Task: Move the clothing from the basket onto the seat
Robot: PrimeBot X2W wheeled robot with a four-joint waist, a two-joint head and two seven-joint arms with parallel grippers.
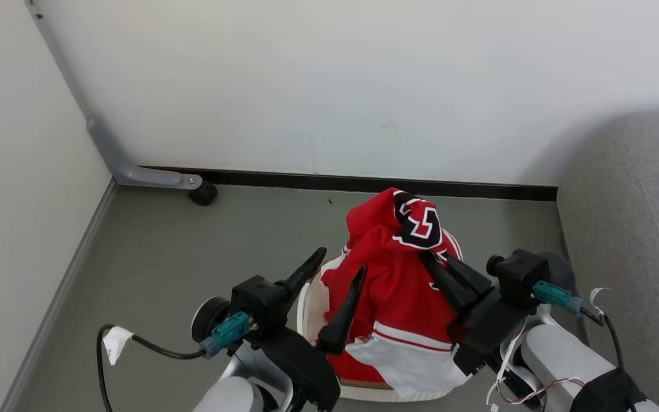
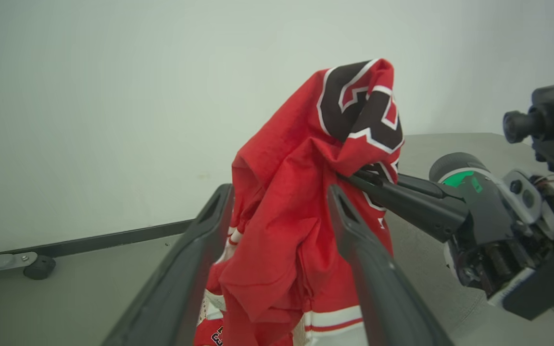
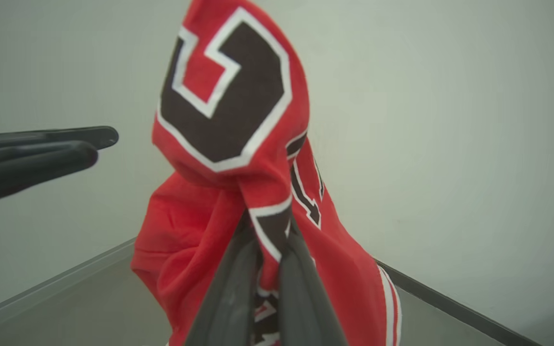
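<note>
The clothing point(image 1: 398, 286) hides most of the basket point(image 1: 364, 393), and the head view's right edge cuts off the seat point(image 1: 638, 229).

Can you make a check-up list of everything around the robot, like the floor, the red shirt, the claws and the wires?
Surface: grey floor; the basket stands on it.
Job's things: red jersey pulled up in a peak, its lower part and white fabric over the basket; grey seat at the right.
Clutter: nothing seen.
Grippers: left gripper open, fingers either side of hanging fabric; right gripper shut on the jersey.
Cables: black cable with white tag by left wrist; thin wires by right wrist.
Surroundings: white walls, black baseboard, grey frame leg with caster.
</note>
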